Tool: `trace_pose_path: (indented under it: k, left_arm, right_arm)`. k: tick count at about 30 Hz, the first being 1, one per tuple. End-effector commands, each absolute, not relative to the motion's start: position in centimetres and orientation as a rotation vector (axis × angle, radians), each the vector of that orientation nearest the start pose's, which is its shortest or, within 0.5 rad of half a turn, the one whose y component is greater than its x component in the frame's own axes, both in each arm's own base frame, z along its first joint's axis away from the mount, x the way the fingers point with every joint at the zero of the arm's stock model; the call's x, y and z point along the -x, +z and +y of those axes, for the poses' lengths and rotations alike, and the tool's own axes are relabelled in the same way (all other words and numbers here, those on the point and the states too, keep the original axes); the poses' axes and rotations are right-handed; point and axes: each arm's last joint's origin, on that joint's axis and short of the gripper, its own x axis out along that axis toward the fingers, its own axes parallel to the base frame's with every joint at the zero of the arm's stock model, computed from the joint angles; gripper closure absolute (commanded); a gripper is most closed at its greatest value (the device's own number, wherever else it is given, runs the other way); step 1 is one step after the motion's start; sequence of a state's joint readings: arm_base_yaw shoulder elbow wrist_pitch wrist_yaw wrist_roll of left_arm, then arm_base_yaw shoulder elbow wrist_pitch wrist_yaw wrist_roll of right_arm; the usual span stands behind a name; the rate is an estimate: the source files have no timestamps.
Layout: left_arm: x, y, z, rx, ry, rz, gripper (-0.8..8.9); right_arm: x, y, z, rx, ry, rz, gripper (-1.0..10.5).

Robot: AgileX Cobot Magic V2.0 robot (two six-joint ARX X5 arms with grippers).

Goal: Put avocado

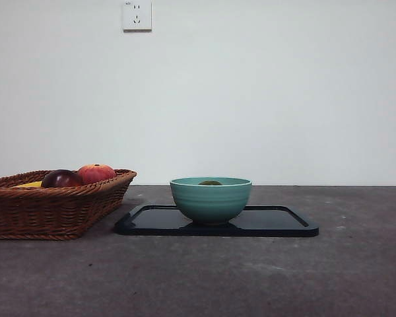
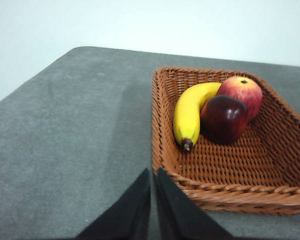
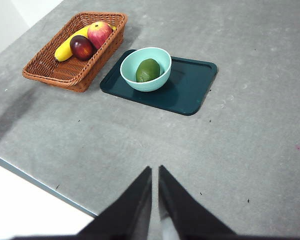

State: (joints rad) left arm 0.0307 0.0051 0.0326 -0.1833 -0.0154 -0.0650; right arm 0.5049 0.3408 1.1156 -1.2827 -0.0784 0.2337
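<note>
Since the avocado (image 3: 148,70) already lies inside the bowl (image 3: 146,68), the put looks done, so most risks now come from any further arm move. The bowl stands near the middle of the tray (image 3: 190,87), which lies flat on the worktop (image 3: 250,150). In the front view only the avocado's top (image 1: 210,183) peeks above the bowl rim (image 1: 210,199).

Left pincer (image 2: 152,200): jaws nearly together, thin gap, nothing held, hanging over bare worktop just beside the basket (image 2: 230,192). Right pincer (image 3: 154,200): same, jaws almost closed, empty, high and well back from the tray on the near side. Neither arm shows in the front view.

Risks, judged:
- The left pincer is near the basket's rim; a low sweep could clip the wicker and shove the basket right into the tray.
- The basket's corner sits close to the tray's left edge, so a small push may jolt the bowl.
- The bowl is about centred on the tray, but a knock could slide it, rolling the avocado inside.
- The banana (image 2: 190,112), apple (image 2: 242,92) and maroon fruit (image 2: 225,118) rest loose together; a bump to the basket could shift them.
</note>
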Motion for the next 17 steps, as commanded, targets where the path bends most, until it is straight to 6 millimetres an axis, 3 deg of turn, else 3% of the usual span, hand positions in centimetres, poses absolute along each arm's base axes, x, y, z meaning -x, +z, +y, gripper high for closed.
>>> trace_pose_path:
  k: [1, 17]
  left_arm:
    - [-9.55, 14.83, 0.34, 0.04, 0.045, 0.185, 7.94]
    - [-9.56, 14.88, 0.34, 0.04, 0.045, 0.18, 7.94]
  right_arm:
    - [1.11, 36.19, -0.37, -0.124, 0.516, 0.553, 9.3]
    - [1.11, 36.19, -0.37, -0.125, 0.516, 0.553, 9.3]
